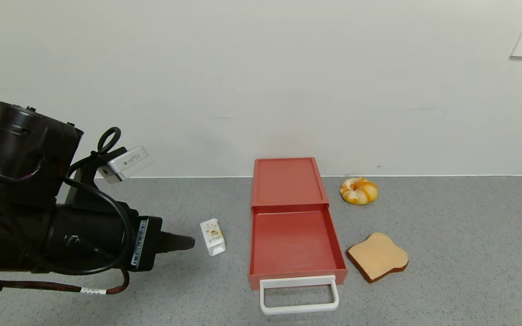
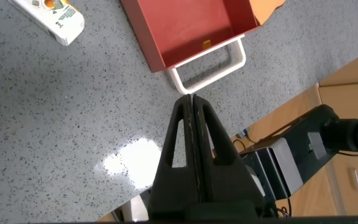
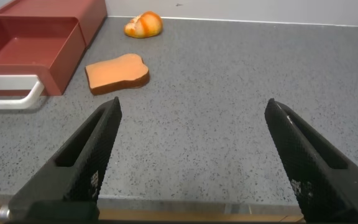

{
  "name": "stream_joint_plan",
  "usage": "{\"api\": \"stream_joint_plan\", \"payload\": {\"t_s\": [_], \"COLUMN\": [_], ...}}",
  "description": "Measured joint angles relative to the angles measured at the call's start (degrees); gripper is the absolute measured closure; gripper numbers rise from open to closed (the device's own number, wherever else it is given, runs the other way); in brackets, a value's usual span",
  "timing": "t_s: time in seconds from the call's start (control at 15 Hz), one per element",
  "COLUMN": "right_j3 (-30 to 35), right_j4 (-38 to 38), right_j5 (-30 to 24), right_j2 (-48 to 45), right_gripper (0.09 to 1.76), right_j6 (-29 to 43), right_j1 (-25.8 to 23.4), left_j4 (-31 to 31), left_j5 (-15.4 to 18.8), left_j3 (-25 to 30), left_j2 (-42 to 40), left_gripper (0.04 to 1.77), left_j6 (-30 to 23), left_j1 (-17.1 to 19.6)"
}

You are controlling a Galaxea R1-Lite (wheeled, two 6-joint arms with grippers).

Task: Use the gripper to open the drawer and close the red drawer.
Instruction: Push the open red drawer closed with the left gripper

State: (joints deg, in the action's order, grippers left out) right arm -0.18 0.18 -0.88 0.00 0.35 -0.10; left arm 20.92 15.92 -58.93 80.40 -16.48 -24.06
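Your counter holds the red drawer, tray slid out, white handle toward you. Left claw, fingers pressed together, hovers near that handle. Only the right wrist view shows your right claw, spread wide. Toast slice, bagel, small carton.

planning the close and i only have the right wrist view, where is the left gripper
Observer: The left gripper sits high over the table, left of the drawer, its tip pointing toward a small white carton.
Operator: open or shut
Observer: Shut. The left wrist view shows its fingers pressed together with nothing between them.
Operator: is it touching the handle
Observer: No. The head view shows bare table between it and the white handle.
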Motion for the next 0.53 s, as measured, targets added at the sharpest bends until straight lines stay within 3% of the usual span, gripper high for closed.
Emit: {"api": "stream_joint_plan", "payload": {"t_s": [0.53], "right_j3": [0.0], "right_j4": [0.0], "right_j5": [0.0], "right_j2": [0.0], "right_gripper": [0.15], "right_j6": [0.0], "right_j1": [0.0], "left_j4": [-0.3], "left_j5": [-0.5], "left_j3": [-1.0], "left_j2": [0.1], "left_gripper": [1.70], "left_j6": [-0.4], "left_j1": [-1.6]}}
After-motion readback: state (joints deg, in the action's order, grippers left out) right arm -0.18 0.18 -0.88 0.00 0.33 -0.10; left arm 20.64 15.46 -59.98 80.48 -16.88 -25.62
